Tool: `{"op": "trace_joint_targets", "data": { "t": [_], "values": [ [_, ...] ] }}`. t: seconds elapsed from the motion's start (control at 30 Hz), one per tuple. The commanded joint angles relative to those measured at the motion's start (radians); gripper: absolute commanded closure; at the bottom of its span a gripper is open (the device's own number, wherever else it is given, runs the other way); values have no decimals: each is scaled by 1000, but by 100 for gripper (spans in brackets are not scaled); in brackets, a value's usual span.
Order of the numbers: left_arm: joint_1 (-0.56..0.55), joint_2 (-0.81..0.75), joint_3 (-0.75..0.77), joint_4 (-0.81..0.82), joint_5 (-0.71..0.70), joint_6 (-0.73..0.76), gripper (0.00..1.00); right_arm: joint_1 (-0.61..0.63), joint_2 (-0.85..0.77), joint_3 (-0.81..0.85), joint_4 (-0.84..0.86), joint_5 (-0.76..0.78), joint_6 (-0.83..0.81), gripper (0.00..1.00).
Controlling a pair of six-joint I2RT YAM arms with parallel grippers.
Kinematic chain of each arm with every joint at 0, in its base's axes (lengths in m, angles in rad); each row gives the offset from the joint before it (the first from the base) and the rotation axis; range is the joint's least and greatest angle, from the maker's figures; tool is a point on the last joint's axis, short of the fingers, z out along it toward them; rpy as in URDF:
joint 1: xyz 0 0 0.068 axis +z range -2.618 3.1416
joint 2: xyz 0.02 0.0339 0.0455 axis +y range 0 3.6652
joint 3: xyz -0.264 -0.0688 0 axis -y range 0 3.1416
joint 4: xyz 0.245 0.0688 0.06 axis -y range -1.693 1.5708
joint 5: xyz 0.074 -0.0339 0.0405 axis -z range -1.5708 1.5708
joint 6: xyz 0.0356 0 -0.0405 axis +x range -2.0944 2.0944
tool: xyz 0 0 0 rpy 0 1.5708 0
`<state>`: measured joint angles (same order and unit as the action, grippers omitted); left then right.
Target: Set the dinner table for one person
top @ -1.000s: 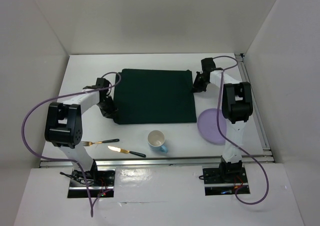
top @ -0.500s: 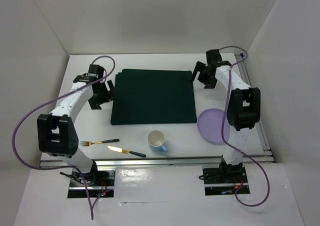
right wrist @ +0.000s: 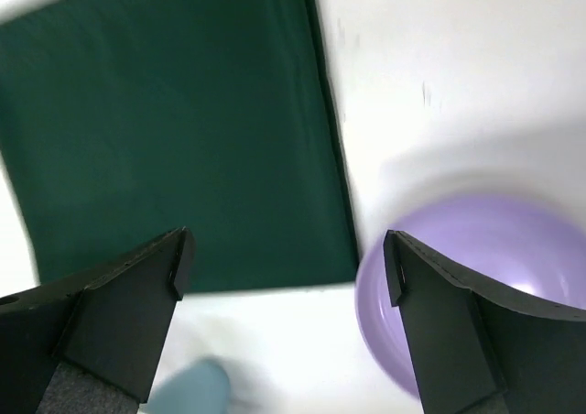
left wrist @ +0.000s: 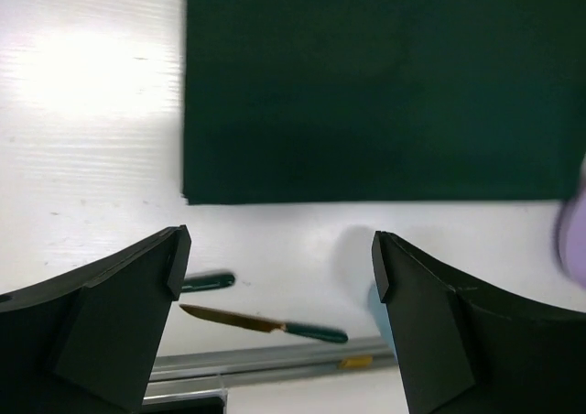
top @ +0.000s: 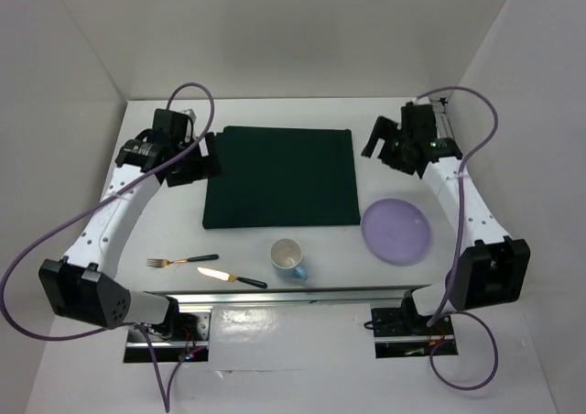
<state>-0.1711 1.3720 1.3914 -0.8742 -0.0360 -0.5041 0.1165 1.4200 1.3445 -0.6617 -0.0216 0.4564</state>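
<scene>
Hovering either side of the green mat (top: pixel 279 176), both jaws wide, empty.
Desk (top: pixel 174 231) spreads beneath the mat; we fear the plate (top: pixel 396 232), off its near-right corner, rucking the cloth if slid on.

The tabletop (top: pixel 334 249) was a large, plain white rectangle, lying flat and level, far bigger than anything on it. Its smooth surface caught the light. A metal rail (top: pixel 302 295) ran along its near edge.

matt dark green cloth mat (top: pixel 280 178) on the smooth white dinner table (top: pixel 165 231); glossy lilac plate (top: pixel 396 231); metal-bladed knife (top: pixel 232 277).
</scene>
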Motion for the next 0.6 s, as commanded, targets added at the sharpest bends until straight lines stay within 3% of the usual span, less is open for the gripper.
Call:
{"op": "trace_joint_targets", "data": {
  "t": [0.0, 0.13, 0.3, 0.37, 0.57],
  "values": [
    [-62, -100, -5, -17, 87, 59, 0, 89, -78, -134, -42, -15, 22, 3],
    [-126, -137, -40, -55, 113, 68, 0, 241, -136, -220, -65, -30, 50, 3],
    [-136, -182, -95, -84, -62, 44, 0, 545, -173, -271, -65, -46, 122, 3],
    [-114, -182, -95, -115, -125, 10, 0, 618, -173, -280, -81, -2, 133, 3],
    [-33, -179, -117, -112, -136, -10, 0, 833, -70, -269, -93, 43, 111, 3]
  ]
}}
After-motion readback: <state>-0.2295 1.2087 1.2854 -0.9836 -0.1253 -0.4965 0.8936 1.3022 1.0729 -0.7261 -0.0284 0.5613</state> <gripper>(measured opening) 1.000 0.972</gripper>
